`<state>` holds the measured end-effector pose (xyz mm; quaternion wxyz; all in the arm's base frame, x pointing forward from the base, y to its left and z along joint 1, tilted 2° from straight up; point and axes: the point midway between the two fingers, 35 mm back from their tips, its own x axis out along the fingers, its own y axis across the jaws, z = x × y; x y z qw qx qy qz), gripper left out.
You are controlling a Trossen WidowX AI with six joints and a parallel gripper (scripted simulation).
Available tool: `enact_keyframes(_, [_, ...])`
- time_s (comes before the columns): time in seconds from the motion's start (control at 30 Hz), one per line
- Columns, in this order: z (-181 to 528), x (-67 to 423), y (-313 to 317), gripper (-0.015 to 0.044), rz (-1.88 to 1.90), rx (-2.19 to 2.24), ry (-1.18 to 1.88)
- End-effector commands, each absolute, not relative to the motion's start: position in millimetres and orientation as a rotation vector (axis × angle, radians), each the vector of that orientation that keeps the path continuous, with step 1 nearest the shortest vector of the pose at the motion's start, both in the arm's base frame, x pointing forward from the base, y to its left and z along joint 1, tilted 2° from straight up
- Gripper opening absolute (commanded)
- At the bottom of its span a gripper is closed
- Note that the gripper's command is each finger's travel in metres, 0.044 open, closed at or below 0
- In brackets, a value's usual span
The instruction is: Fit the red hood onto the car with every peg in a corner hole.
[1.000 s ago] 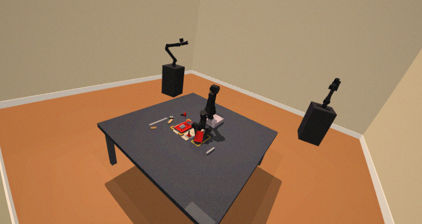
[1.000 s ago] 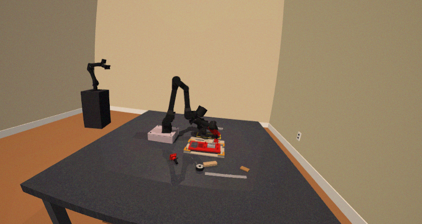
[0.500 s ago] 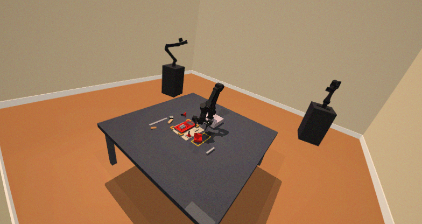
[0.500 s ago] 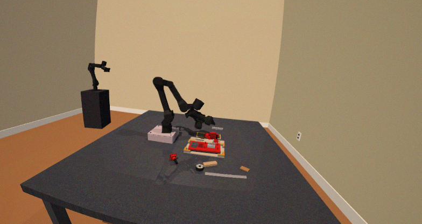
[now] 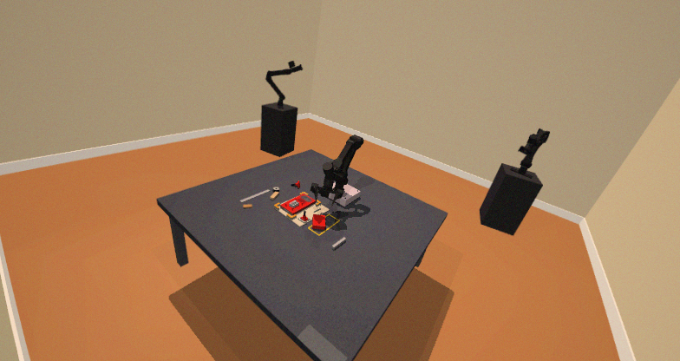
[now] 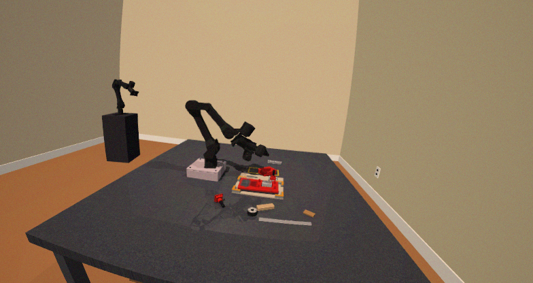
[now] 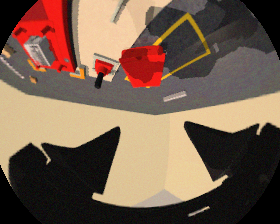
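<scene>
The red hood (image 5: 318,221) (image 6: 265,171) (image 7: 143,64) rests on the table at the near corner of a yellow outlined rectangle (image 5: 331,227) (image 7: 191,26), just off the end of the beige jig (image 5: 299,221) (image 6: 242,192). The red chassis (image 5: 296,207) (image 6: 255,185) (image 7: 58,16) sits in the jig with its grey engine block (image 7: 38,50). My gripper (image 5: 327,196) (image 6: 261,152) (image 7: 152,127) is open and empty. It hangs above and behind the hood, apart from it.
A small red part with a black pin (image 7: 103,70) stands on the jig beside the hood. Another red part (image 5: 297,183) (image 6: 219,198), a black ring (image 6: 252,211), two wooden blocks (image 6: 265,206) (image 6: 308,213) and grey bars (image 6: 284,221) (image 5: 338,243) lie around. The arm's base (image 6: 206,171) is nearby.
</scene>
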<state>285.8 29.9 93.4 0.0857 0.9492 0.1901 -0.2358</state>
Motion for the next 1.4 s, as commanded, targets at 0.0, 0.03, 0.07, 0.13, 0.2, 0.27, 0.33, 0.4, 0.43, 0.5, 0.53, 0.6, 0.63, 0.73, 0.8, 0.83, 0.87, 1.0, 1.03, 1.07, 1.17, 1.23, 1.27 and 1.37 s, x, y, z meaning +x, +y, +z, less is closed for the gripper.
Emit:
enact_keyframes(0.0, [93, 286, 29, 0.044, -0.703, 2.825, 0.562])
enact_keyframes(0.03, [93, 286, 29, 0.044, -0.703, 2.825, 0.562])
enact_keyframes(0.07, [93, 286, 29, 0.0414, -0.703, 2.825, 0.562])
enact_keyframes(0.13, [93, 286, 29, 0.0361, -0.703, 2.825, 0.562])
enact_keyframes(0.2, [93, 286, 29, 0.0309, -0.703, 2.825, 0.562])
enact_keyframes(0.27, [93, 287, 29, 0.0309, -0.703, 2.814, 0.564])
enact_keyframes(0.33, [92, 290, 29, 0.0361, -0.702, 2.726, 0.582])
enact_keyframes(0.4, [91, 295, 29, 0.0414, -0.697, 2.592, 0.611])
enact_keyframes(0.43, [91, 297, 29, 0.044, -0.693, 2.525, 0.628])
enact_keyframes(0.5, [89, 302, 29, 0.044, -0.685, 2.39, 0.663])
enact_keyframes(0.53, [89, 304, 29, 0.044, -0.679, 2.322, 0.681])
enact_keyframes(0.6, [88, 308, 29, 0.044, -0.665, 2.186, 0.72])
enact_keyframes(0.63, [87, 310, 29, 0.044, -0.657, 2.118, 0.741])
enact_keyframes(0.73, [85, 315, 30, 0.044, -0.627, 1.913, 0.805])
enact_keyframes(0.8, [84, 318, 30, 0.044, -0.603, 1.776, 0.85])
enact_keyframes(0.83, [83, 320, 30, 0.044, -0.589, 1.708, 0.872])
enact_keyframes(0.87, [82, 321, 31, 0.044, -0.574, 1.64, 0.896])
enact_keyframes(1.0, [80, 327, 32, 0.044, -0.505, 1.366, 0.989])
enact_keyframes(1.03, [79, 328, 32, 0.044, -0.485, 1.297, 1.013])
enact_keyframes(1.07, [79, 329, 32, 0.044, -0.464, 1.229, 1.037])
enact_keyframes(1.17, [77, 332, 33, 0.044, -0.394, 1.024, 1.108])
enact_keyframes(1.23, [76, 334, 34, 0.044, -0.341, 0.889, 1.154])
enact_keyframes(1.27, [75, 335, 34, 0.044, -0.314, 0.821, 1.177])
enact_keyframes(1.37, [74, 337, 34, 0.044, -0.223, 0.618, 1.244])
